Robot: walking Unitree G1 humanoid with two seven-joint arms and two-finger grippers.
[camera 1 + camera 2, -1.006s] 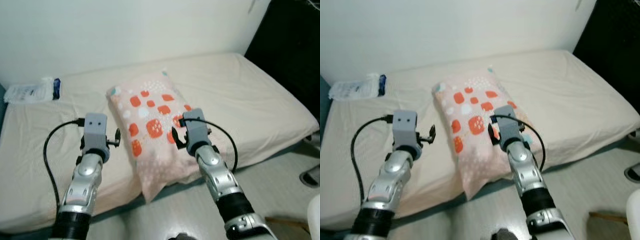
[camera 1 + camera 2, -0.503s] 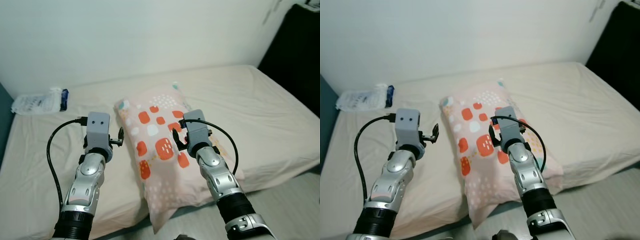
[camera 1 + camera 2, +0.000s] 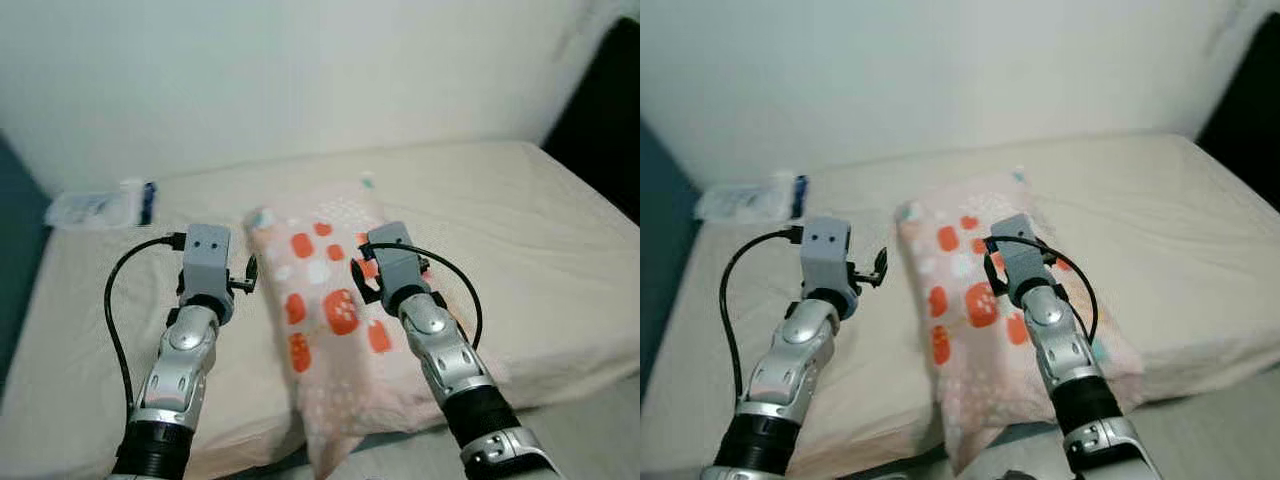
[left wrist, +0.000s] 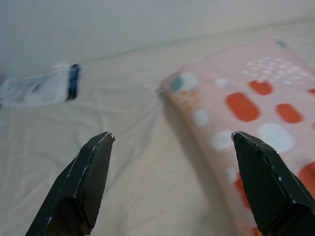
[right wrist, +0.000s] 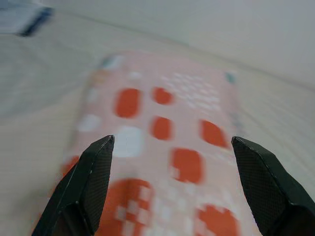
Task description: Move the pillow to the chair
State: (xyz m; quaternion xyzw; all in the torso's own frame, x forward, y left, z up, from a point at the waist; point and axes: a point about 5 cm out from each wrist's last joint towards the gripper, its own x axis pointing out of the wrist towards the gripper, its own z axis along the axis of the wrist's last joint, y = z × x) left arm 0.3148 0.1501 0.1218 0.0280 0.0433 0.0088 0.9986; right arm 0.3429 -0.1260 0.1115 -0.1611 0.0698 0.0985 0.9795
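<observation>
Jaws wide on left gripper and right gripper; soft rectangular pink pillow, orange patches, on cream bed.

No text, label, brand, number or sign can be read anywhere in these views. The white plastic packet with a dark blue end, lying on the beige bed sheet well to the left of the pink pillow with orange and white patches, carries faint grey print, but it is too small and blurred to make out. The pillow's patches are plain shapes, not letters.
</observation>
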